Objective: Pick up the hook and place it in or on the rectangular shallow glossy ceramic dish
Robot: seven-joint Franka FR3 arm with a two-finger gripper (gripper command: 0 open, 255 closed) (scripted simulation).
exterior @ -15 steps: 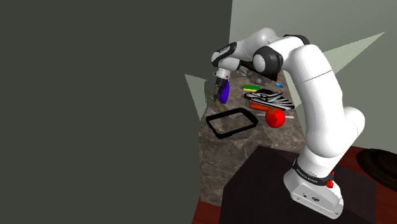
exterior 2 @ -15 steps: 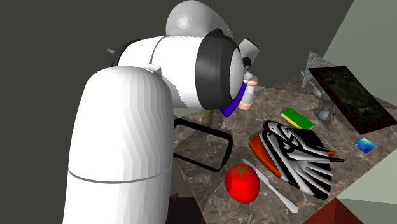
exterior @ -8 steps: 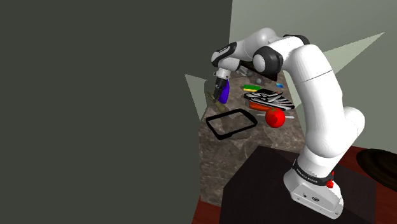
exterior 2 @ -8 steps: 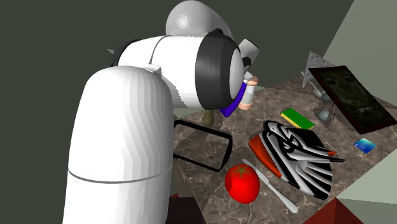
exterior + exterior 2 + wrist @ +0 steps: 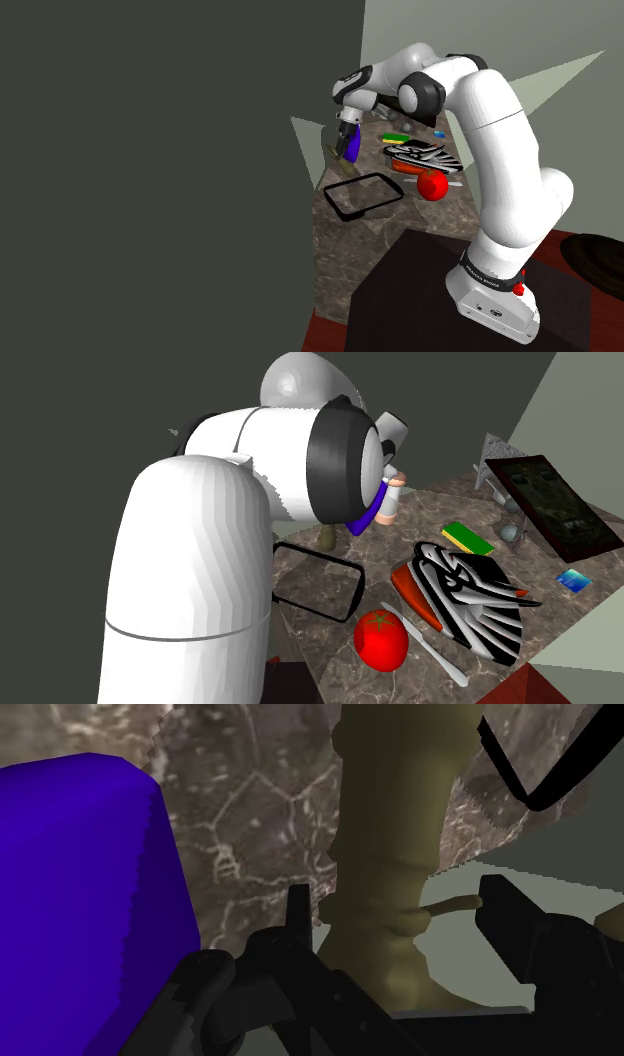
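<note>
The tool point(image 5: 392, 909) is hanging with fingers closed on the olive hook point(image 5: 390, 814), gripping it, beside a blue object point(image 5: 80, 894).

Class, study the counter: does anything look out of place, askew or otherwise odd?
The black rectangular dish looks odd: only its rim is dark, and its inside looks like the marble counter, so it reads as a bare frame. Nothing looks spilled or broken.
</note>
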